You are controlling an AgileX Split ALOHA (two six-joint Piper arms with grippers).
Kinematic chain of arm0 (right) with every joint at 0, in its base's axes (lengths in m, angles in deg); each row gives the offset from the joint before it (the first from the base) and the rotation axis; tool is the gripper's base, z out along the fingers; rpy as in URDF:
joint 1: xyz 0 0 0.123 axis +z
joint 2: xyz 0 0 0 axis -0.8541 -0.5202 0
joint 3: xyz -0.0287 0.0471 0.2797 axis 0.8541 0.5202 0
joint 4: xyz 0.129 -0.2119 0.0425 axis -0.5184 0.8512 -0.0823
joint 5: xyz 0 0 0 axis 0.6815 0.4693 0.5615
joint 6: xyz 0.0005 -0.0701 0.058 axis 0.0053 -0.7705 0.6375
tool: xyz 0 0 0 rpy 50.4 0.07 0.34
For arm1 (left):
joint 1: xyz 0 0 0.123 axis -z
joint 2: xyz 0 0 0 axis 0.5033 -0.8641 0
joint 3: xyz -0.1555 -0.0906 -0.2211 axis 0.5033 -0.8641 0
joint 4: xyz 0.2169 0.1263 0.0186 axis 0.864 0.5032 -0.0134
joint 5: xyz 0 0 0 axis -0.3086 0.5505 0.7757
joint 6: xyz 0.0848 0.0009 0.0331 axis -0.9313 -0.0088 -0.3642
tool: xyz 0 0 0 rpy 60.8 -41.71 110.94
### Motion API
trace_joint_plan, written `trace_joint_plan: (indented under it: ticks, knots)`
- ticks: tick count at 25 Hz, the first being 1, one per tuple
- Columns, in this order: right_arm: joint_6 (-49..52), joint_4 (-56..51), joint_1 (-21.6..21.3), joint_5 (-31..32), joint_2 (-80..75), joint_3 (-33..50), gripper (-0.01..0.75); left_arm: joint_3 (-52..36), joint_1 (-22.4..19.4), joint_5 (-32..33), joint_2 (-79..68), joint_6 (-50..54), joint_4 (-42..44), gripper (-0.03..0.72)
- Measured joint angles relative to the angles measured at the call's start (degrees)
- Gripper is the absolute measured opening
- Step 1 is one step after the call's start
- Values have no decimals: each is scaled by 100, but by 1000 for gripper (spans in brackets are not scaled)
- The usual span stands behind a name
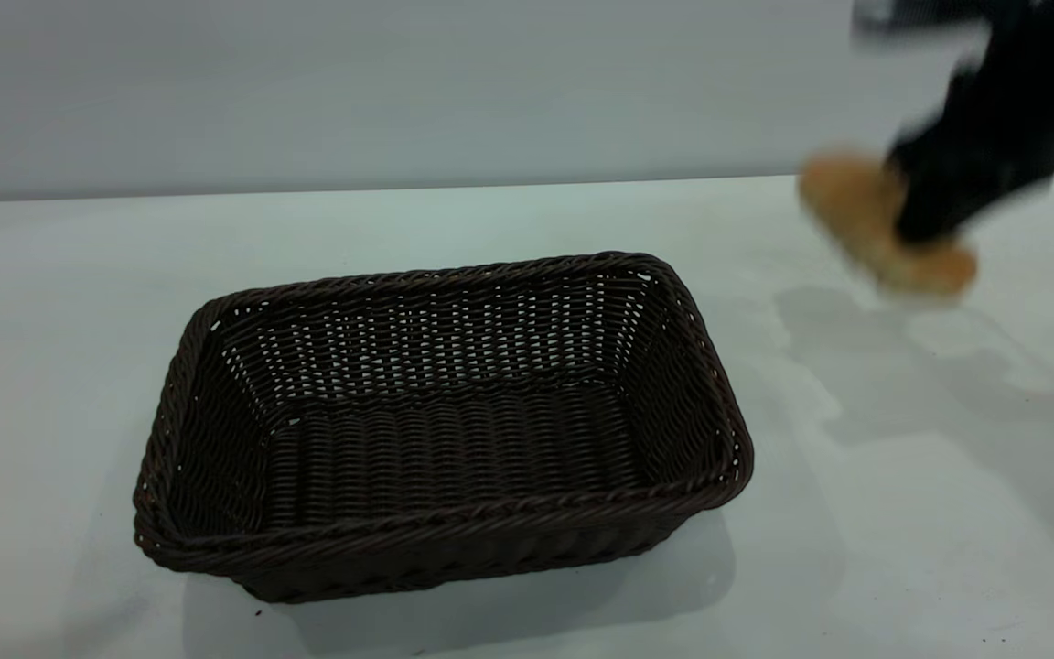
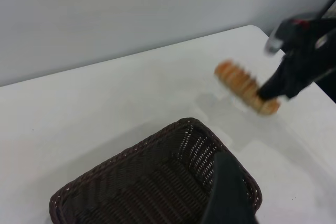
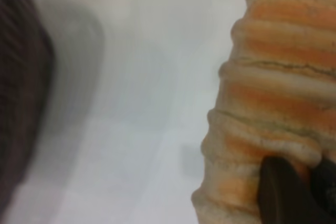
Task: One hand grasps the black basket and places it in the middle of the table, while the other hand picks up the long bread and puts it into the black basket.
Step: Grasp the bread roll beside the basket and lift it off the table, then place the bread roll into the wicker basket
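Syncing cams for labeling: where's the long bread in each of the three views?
Exterior view: long bread at upper right, off the table, held by the right gripper.
Left wrist view: upper right, beyond the black basket.
Right wrist view: fills the right side, close up.
Shared landmark: the black basket, central in the exterior view, dark edge in the right wrist view.
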Motion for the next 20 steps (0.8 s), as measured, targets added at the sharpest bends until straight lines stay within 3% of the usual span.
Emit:
trace_joint_plan:
  ticks: [4,9,12,15,20]
  knots:
    - [-2,-107,479,325,796,-13,31,0,0,0,0,0,-7,575]
    - [9,-238,1933,394,1076,-13,31,0,0,4,0,-5,-33,573]
    - [72,-265,2534,247,865,14,31,-5,0,29,0,-16,-76,573]
    - [106,-265,2753,130,507,25,31,-5,0,75,0,-40,-129,573]
    - [106,-259,2774,-32,-198,26,31,-5,0,170,0,-51,-134,573]
